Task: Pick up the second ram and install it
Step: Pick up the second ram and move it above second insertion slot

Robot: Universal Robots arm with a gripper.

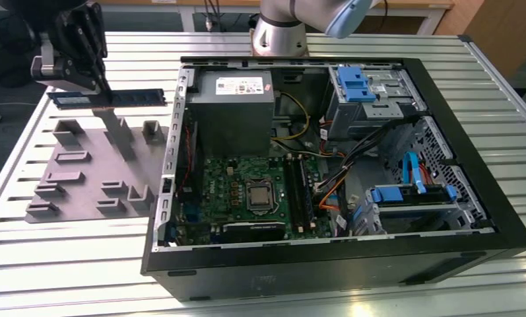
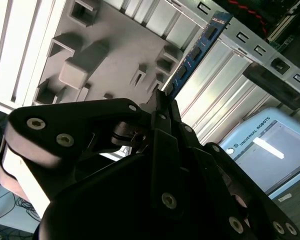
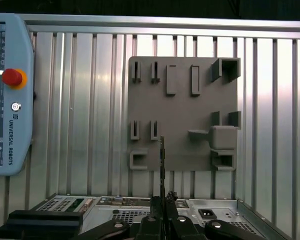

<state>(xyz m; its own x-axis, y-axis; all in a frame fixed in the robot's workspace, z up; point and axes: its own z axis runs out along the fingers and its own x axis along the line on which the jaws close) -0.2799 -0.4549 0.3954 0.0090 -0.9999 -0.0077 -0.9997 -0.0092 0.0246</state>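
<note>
The second ram [image 1: 109, 98], a narrow blue-green strip with black chips, hangs level above the far end of the grey holder plate [image 1: 80, 181] at the exterior view's left. My gripper [image 1: 101, 91] is shut on it near its middle. In the second wrist view the ram [image 2: 196, 51] sticks out past the black fingers [image 2: 160, 107] over the plate [image 2: 115, 52]. In the first wrist view the ram [image 3: 162, 159] shows edge-on above my gripper [image 3: 163, 200]. The long black motherboard slots [image 1: 298, 191] lie inside the open computer case [image 1: 474, 198], well to the right of the ram.
The grey plate [image 3: 182, 107] carries several raised brackets and slots. A power supply [image 1: 230, 99], blue drive-bay clips [image 1: 355, 82] and cables crowd the case. A teach pendant [image 3: 5, 95] lies on the ribbed metal table [image 1: 69, 264]. The arm's base [image 1: 278, 36] stands behind the case.
</note>
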